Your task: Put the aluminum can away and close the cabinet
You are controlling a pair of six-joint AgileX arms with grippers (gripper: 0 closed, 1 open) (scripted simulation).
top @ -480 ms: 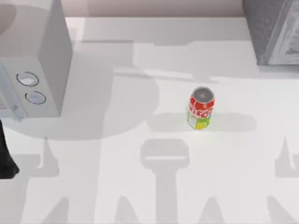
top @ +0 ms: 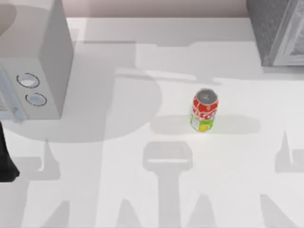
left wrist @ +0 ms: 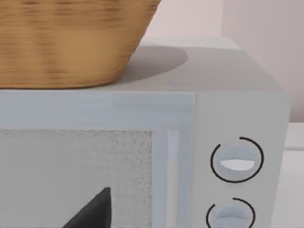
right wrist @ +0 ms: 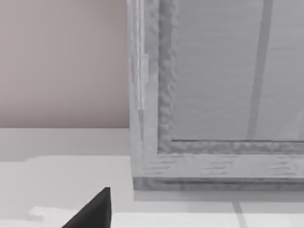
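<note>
Upright near the middle of the pale, smooth worktop (top: pixel 118 190) stands the aluminum can (top: pixel 204 111), a small cylinder with a red body, white marks, a yellow-green band at its base and a dull silver round top. Well apart from it, at the far right corner, sits the cabinet (top: pixel 273 28), a big dark grey speckled box; the right wrist view shows its pale door panel (right wrist: pixel 228 71) inside a rough, light frame. At the far left stands a pale grey box (top: pixel 47 61) with two round dials (top: pixel 32 90), and a woven, tan basket (left wrist: pixel 71 42) rests on its flat top. A dark part of the left arm (top: pixel 5 161) shows at the left edge. Whether either claw is released or clenched, I cannot tell.
</note>
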